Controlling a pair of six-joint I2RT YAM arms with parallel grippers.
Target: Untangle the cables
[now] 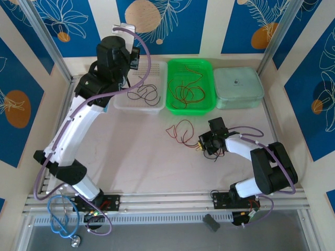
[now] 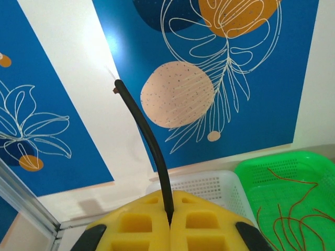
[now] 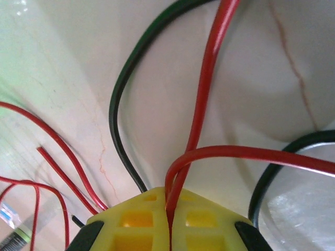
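Sorting step, I'd say: left gripper (image 2: 170, 224) pinches a black wire (image 2: 148, 133) by the white basket (image 2: 209, 183) — right gripper (image 3: 170, 222) clamps a red wire (image 3: 204, 99) among the cables (image 1: 180, 130) on the table (image 1: 157, 167). Next I'd drop left, pull right gently.

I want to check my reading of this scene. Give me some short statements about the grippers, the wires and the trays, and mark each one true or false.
1. The left gripper is shut on a black wire. True.
2. The green tray holds red wires. True.
3. The right gripper is open above the green tray. False: it is shut on a red wire, low over the table.
4. The white basket holds red wires. False: the white basket holds black wires.
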